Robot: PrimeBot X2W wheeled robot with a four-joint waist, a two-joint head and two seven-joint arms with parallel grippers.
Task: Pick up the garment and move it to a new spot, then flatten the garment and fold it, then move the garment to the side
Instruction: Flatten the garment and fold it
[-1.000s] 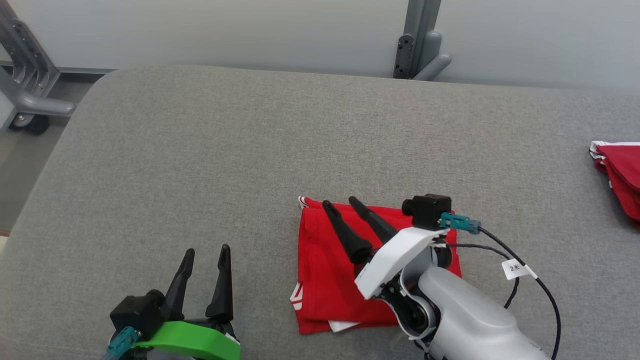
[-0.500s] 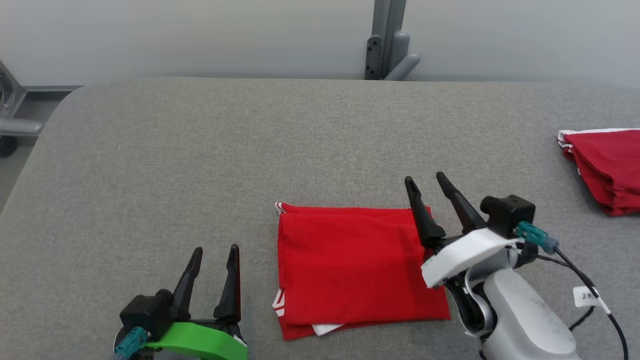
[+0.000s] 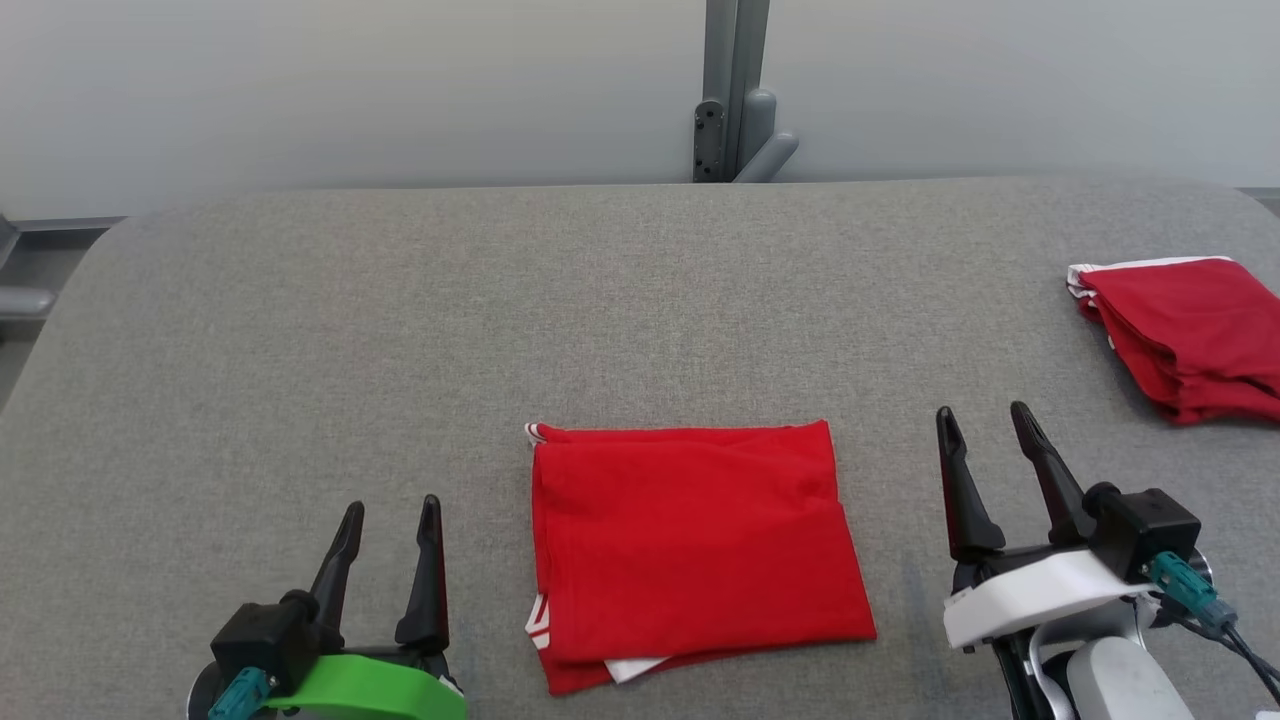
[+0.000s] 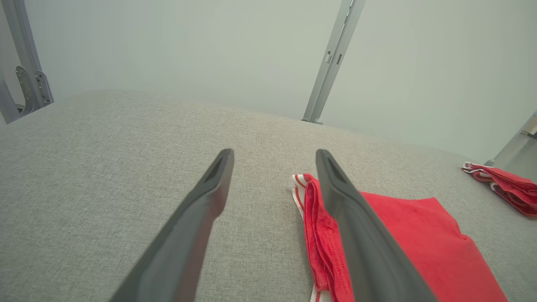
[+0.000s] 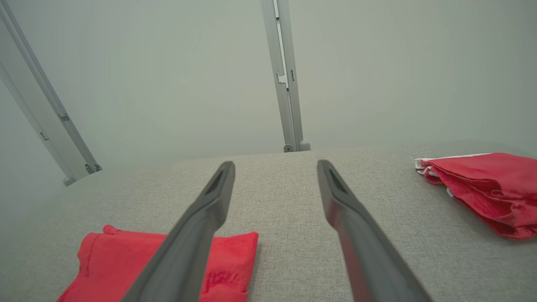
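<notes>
The garment [image 3: 690, 545] is a red cloth with white trim, folded into a flat rectangle near the front middle of the grey padded table [image 3: 400, 330]. It also lies to the right of the fingers in the left wrist view [image 4: 415, 235] and at the lower left of the right wrist view [image 5: 105, 264]. My left gripper [image 3: 390, 510] hovers open to the garment's left, holding nothing. My right gripper [image 3: 983, 418] stands open to its right, clear of the cloth. Both sets of fingers point toward the table's far edge.
A stack of folded red garments [image 3: 1185, 335] sits at the table's right edge, also seen in the right wrist view [image 5: 486, 188]. A grey metal post [image 3: 735, 90] rises behind the far edge, against a pale wall.
My right gripper has drawn back off the garment to the right and toward me, leaving the cloth flat. The camera has swung, so the whole picture has shifted. The left gripper has kept its place.
</notes>
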